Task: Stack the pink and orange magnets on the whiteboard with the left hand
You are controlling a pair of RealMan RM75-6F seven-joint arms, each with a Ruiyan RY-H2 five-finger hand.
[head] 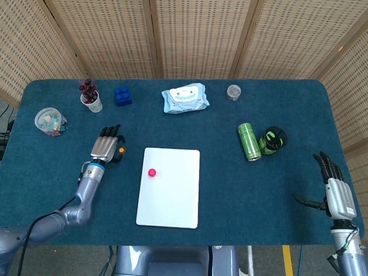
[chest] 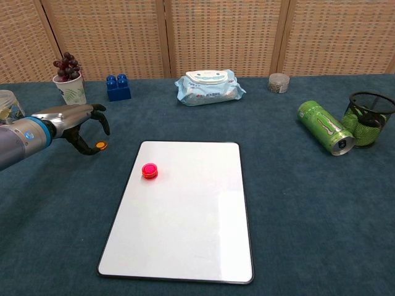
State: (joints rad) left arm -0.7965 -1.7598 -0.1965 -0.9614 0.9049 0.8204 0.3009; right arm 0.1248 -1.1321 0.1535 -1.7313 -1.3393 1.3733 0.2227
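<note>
I work at a staged test bench — a table under dark blue felt (head: 241, 190), closed off beyond my hands by woven rattan screens (head: 195, 37). Unrelated props sit along the far edge: a wet-wipes pack (head: 185, 98), blue toy bricks (head: 122, 95), a cup of grapes (head: 89, 95) — a lab set-up, not a home.

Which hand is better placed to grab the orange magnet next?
Left. The left hand hovers right at the orange magnet, which lies on the cloth beside the whiteboard. The right hand sits open at the right table edge.
</note>
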